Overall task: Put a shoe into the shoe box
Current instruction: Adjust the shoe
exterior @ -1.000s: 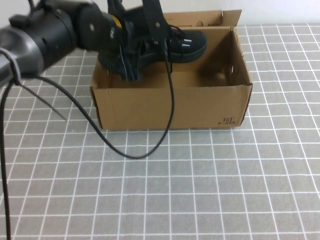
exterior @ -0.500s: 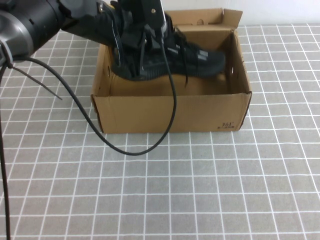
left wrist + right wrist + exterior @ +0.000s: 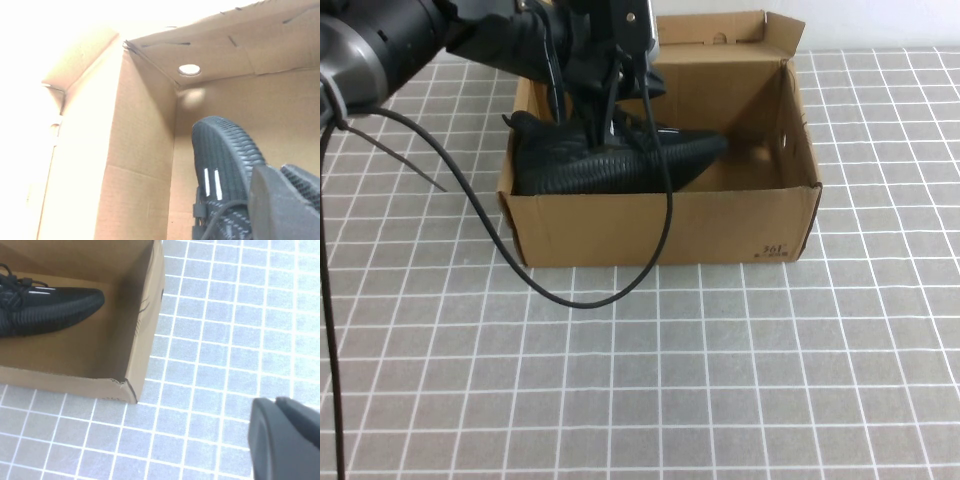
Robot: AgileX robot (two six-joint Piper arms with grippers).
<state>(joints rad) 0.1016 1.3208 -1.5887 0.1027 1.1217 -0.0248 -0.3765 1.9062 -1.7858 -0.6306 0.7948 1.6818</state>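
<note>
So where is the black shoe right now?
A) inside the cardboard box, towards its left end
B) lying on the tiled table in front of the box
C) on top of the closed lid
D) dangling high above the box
A: the shoe lies inside the shoe box, with the left claw over it; the right claw hangs over the table beside the box.

light: bright, even | left wrist view: overexposed glare on one side | shadows: soft
</note>
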